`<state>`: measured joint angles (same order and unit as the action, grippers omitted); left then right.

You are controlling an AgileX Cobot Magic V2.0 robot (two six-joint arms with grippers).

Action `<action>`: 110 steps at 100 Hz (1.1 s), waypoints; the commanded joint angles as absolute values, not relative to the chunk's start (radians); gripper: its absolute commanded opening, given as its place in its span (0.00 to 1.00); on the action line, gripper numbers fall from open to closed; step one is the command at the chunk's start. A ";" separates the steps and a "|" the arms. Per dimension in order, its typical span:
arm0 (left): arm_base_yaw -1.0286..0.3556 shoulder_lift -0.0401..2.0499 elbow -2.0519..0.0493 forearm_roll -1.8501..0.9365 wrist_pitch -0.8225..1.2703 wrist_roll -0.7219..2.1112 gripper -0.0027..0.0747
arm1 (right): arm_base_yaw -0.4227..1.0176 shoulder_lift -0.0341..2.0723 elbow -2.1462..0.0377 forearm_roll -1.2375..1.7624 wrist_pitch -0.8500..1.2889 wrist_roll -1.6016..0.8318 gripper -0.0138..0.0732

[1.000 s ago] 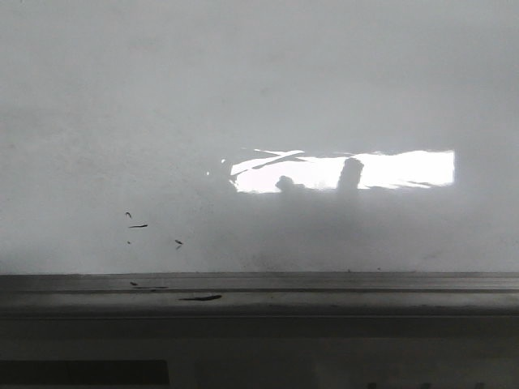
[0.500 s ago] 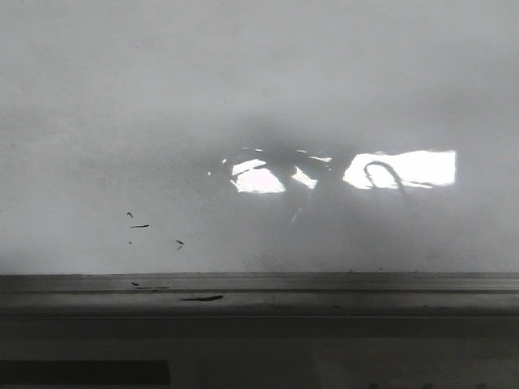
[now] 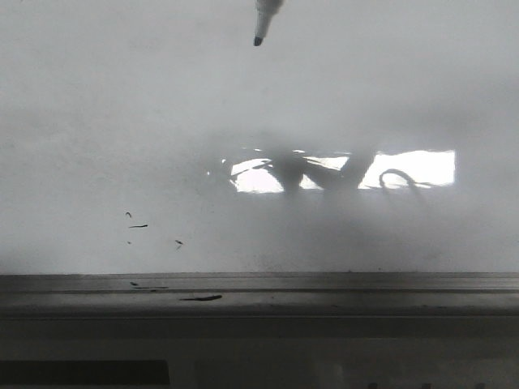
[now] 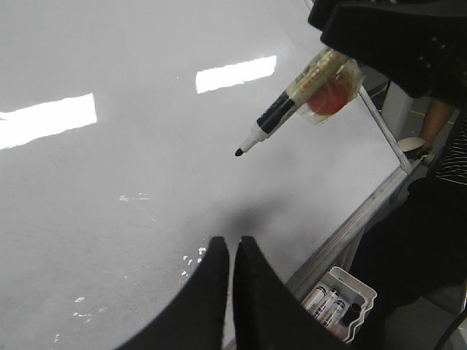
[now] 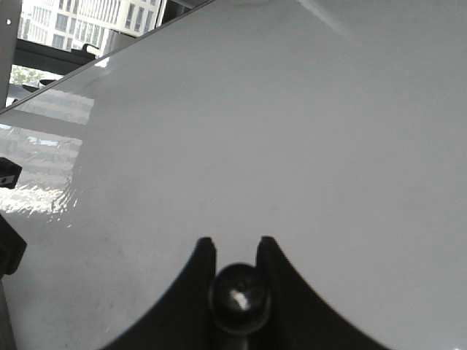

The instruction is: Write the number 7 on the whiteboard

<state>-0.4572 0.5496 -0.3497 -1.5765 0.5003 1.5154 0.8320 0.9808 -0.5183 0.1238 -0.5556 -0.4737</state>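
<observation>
right gripper (image 5: 235,251) holds a marker (image 3: 266,18) over the whiteboard's (image 3: 122,105) surface; left gripper (image 4: 230,251) closed, empty.

Marker (image 4: 273,125) tip just off whiteboard (image 4: 131,182)

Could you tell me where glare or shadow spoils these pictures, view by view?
Front view: a bright rectangular glare on the whiteboard, broken by dark reflected shapes, and the marker enters at the top edge. Left wrist view: two glare patches on the board, a soft shadow under the marker tip. Right wrist view: reflected buildings wash one corner of the board; the rest is evenly lit.
</observation>
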 commanded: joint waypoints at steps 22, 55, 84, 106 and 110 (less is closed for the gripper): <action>-0.452 0.549 -0.376 -1.600 0.505 1.511 0.01 | 0.817 1.045 -0.545 0.124 -0.719 -0.522 0.09; -0.452 0.549 -0.376 -1.600 0.507 1.511 0.01 | 0.817 1.064 -0.545 0.199 -0.737 -0.562 0.09; -0.452 0.549 -0.376 -1.600 0.508 1.511 0.01 | 0.769 1.087 -0.545 0.225 -0.722 -0.577 0.09; -0.452 0.549 -0.376 -1.600 0.508 1.511 0.01 | 0.764 1.091 -0.545 0.240 -0.695 -0.577 0.09; -0.452 0.549 -0.376 -1.600 0.508 1.511 0.01 | 0.764 1.094 -0.545 0.242 -0.682 -0.577 0.09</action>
<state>-0.4572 0.5496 -0.3497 -1.5599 0.5003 1.5154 0.7710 1.1039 -0.5183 0.2463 -0.6330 -0.5669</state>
